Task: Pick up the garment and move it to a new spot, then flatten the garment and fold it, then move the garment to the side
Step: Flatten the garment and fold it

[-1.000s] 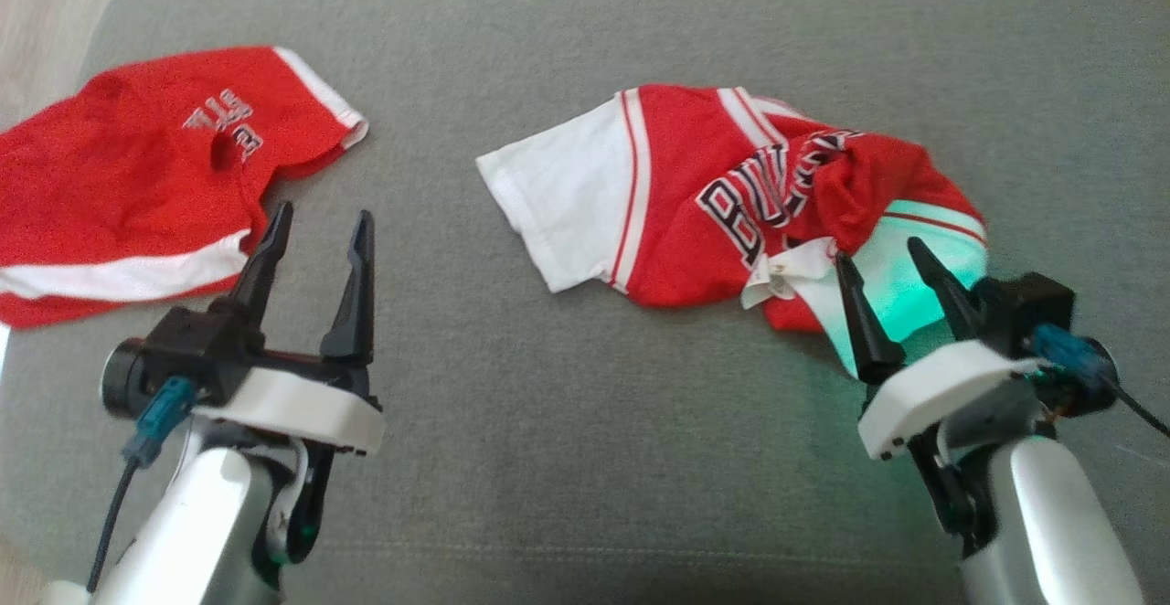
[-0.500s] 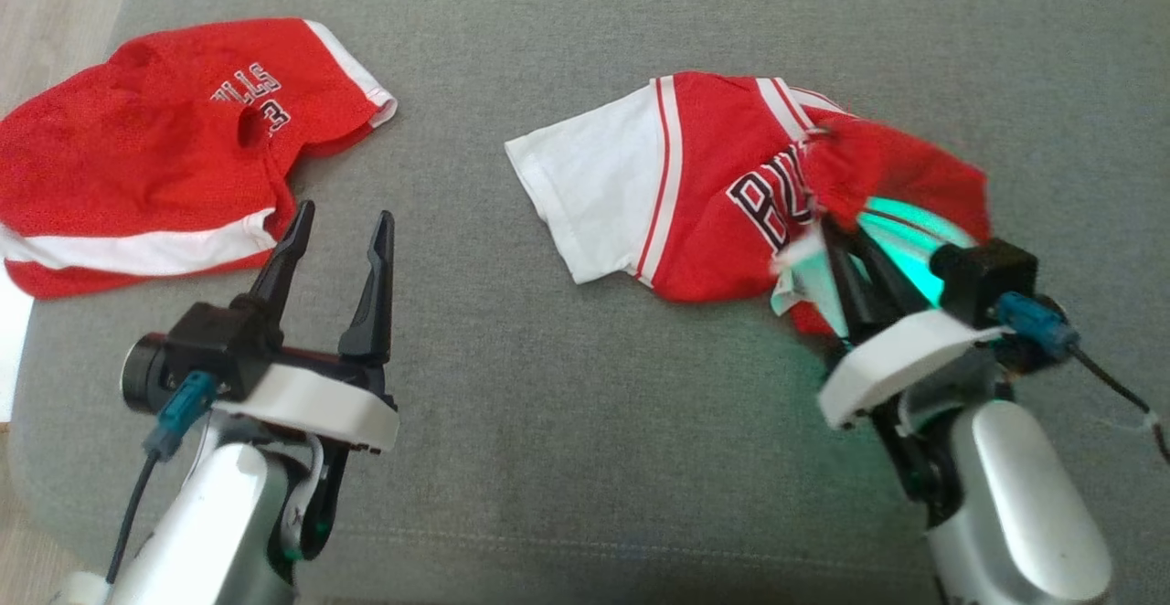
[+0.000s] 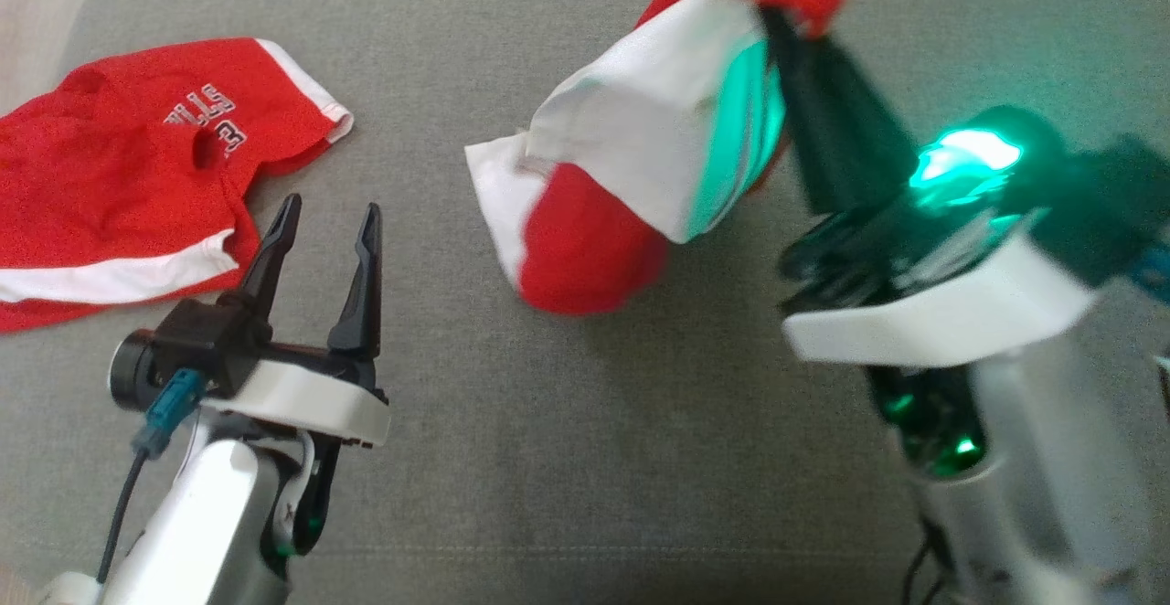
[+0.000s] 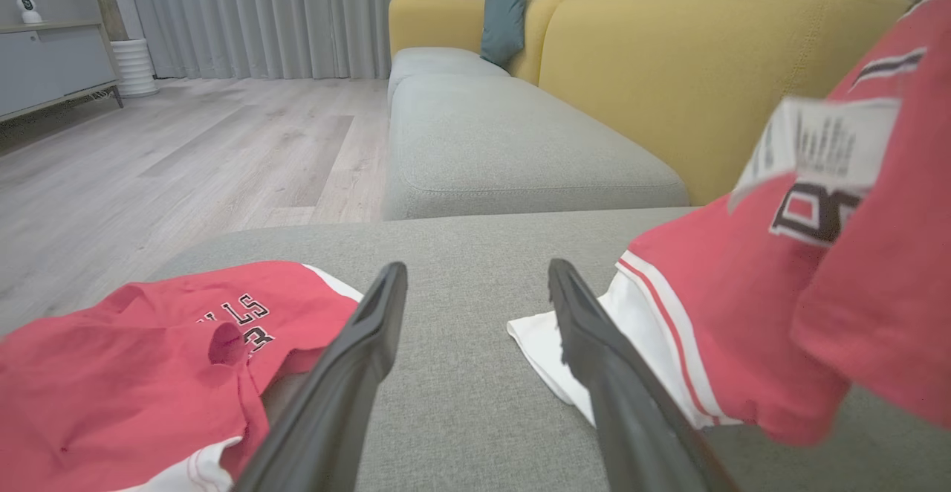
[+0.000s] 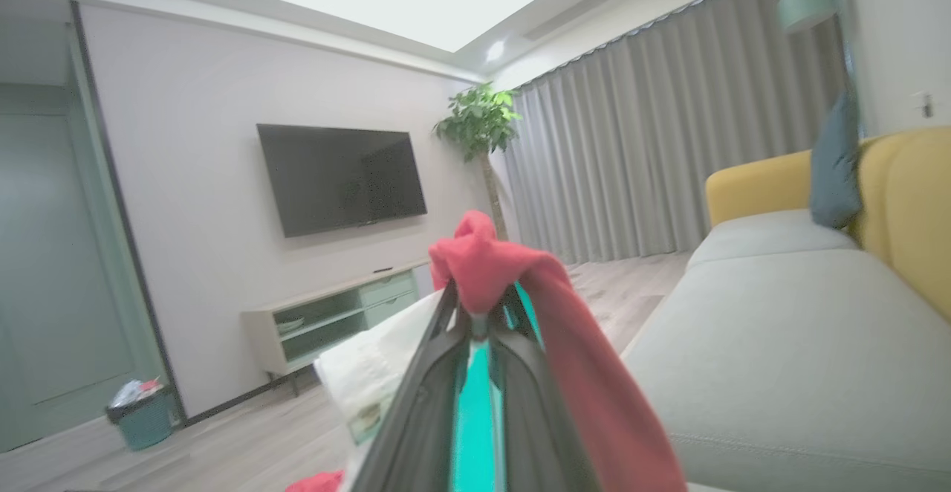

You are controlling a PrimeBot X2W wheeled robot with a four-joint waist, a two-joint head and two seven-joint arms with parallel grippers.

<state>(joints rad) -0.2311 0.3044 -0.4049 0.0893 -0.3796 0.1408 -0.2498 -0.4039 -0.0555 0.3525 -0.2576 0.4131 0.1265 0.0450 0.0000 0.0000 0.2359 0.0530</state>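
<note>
Yellow sofa (image 4: 713, 68), teal cushion (image 4: 505, 9), wall television (image 5: 342, 176), potted plant (image 5: 479, 117), grey curtains (image 5: 631, 165)

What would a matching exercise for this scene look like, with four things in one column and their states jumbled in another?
Things:
1. left gripper
2. right gripper
3. red-and-white jersey
4. other red garment

States:
A. lying spread on the grey cushion
B. jaws shut, something pinched between them
C. jaws apart, holding nothing
D. hanging by one end

Pairs: 1-C, 2-B, 3-D, 4-A
</note>
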